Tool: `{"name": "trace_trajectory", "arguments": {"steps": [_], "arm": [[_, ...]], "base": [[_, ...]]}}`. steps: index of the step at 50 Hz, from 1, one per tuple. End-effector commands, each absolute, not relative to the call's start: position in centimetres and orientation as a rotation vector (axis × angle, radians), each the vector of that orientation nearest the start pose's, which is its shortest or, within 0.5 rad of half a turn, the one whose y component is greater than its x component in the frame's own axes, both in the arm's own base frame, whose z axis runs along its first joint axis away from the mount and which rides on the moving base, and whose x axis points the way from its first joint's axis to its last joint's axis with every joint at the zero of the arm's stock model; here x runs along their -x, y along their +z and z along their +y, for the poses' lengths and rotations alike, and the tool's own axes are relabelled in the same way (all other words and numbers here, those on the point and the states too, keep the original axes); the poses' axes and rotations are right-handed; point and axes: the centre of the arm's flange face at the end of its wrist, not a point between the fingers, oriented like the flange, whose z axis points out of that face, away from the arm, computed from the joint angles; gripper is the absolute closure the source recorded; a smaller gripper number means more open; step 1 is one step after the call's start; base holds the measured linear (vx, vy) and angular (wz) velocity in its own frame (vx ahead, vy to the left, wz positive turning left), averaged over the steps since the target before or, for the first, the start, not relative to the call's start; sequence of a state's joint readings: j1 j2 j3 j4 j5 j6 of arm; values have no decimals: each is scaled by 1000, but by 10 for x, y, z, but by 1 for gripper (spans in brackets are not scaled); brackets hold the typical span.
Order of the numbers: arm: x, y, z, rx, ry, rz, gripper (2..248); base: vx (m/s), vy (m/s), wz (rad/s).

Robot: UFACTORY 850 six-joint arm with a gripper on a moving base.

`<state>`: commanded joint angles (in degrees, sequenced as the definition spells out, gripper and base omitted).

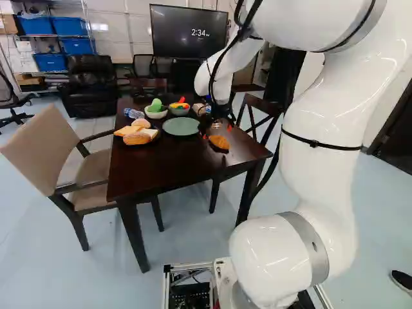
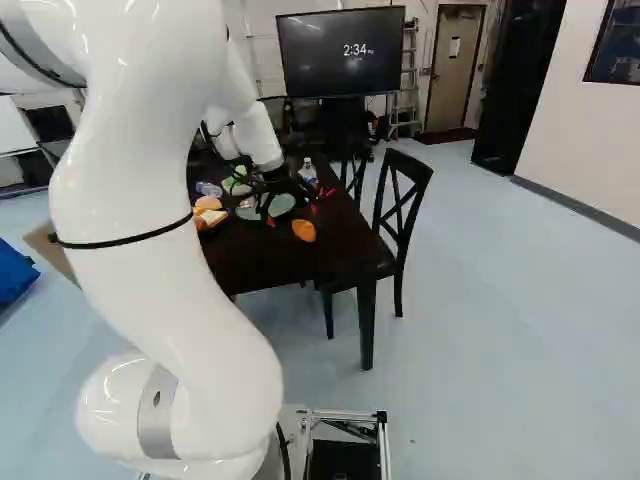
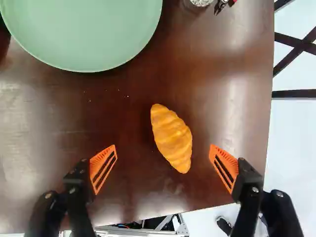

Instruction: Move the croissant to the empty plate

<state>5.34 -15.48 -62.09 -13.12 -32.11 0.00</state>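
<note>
Over the dark table, my gripper [image 1: 217, 132] hangs just above the croissant in the left base view. In the wrist view the gripper [image 3: 163, 148] is open, its orange pads wide apart. The orange-brown croissant [image 3: 171, 138] lies on the bare tabletop, between and slightly ahead of the fingers, touched by neither. The green plate [image 3: 84, 34] is empty and lies ahead of the finger with the darker tabletop around it, apart from the croissant; the same plate [image 1: 181, 127] shows left of the gripper in the left base view.
On the table [image 1: 154, 167] stand a plate of bread-like pieces [image 1: 136, 134], a white bowl with green food [image 1: 155, 111] and a bowl of colourful food [image 1: 179, 108]. A clear bottle [image 2: 308, 172] stands behind. Chairs [image 2: 402, 200] flank the table; its near edge is close to the croissant.
</note>
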Motion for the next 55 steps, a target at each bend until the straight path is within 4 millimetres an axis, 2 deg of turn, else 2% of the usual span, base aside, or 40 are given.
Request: {"name": "trace_trajectory", "arguments": {"steps": [15,55], "arm": [[-549,449,37,3225,-366,-434,3],[-551,449,35,3225,-367,-429,3]], "base": [[0,0,0],[0,0,0]]}}
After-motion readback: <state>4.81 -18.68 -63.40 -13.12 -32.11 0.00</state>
